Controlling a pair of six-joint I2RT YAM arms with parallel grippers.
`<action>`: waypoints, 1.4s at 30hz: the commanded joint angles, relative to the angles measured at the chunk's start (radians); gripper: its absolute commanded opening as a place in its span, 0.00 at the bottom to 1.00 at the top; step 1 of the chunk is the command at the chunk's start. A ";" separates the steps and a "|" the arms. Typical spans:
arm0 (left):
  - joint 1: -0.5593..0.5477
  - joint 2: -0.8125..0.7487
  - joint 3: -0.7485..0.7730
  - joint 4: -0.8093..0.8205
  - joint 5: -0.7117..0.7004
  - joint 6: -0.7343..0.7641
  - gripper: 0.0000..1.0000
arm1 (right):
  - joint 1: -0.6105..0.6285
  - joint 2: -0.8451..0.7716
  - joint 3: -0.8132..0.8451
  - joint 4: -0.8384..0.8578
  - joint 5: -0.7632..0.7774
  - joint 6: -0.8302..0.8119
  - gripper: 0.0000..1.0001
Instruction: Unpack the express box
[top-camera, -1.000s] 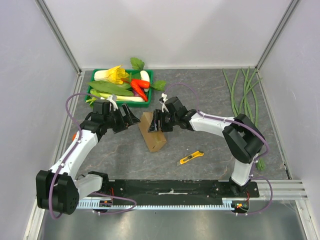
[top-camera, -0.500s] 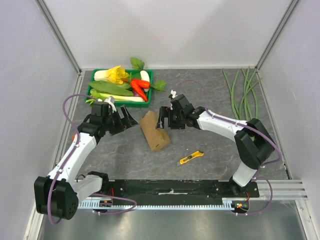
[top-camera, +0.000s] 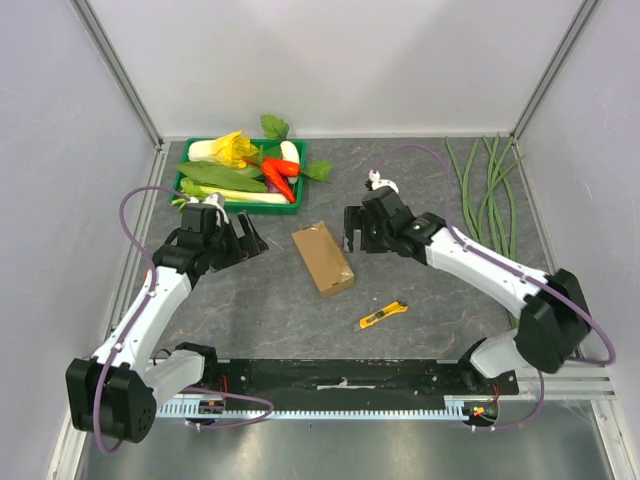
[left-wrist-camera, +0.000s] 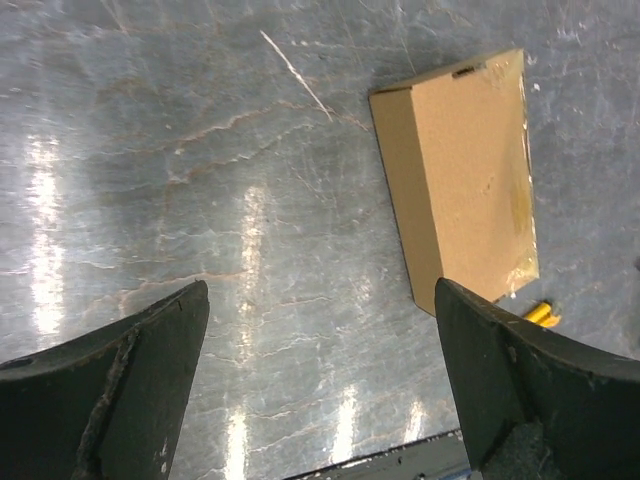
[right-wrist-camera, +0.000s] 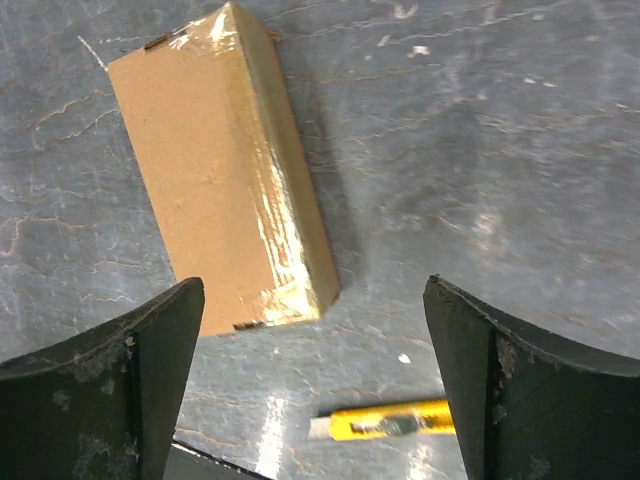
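Observation:
The express box (top-camera: 323, 257), plain brown cardboard sealed with clear tape, lies flat on the grey table between the two arms. It shows in the left wrist view (left-wrist-camera: 465, 170) at upper right and in the right wrist view (right-wrist-camera: 215, 170) at upper left. My left gripper (top-camera: 250, 238) is open and empty, to the left of the box and apart from it. My right gripper (top-camera: 352, 232) is open and empty, just right of the box's far end and above it. A yellow utility knife (top-camera: 383, 316) lies near the front, also seen in the right wrist view (right-wrist-camera: 385, 423).
A green tray (top-camera: 240, 203) of vegetables stands at the back left. Several long green beans (top-camera: 487, 185) lie at the back right. White walls enclose the table on three sides. The arm bases sit on a black rail (top-camera: 340, 378) at the near edge.
The box was held tilted on edge by the right gripper; now it lies flat. The right gripper has let go and both have drawn back, the right one further right and back.

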 joint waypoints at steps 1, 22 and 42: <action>0.005 -0.064 0.043 -0.005 -0.110 0.037 1.00 | 0.002 -0.145 -0.046 -0.094 0.170 0.021 0.98; 0.002 -0.117 -0.167 0.210 0.234 -0.103 0.91 | 0.002 -0.378 -0.427 -0.143 0.049 0.492 0.81; 0.002 -0.098 -0.111 0.144 0.064 -0.020 0.89 | 0.004 -0.229 -0.347 -0.285 -0.031 0.864 0.56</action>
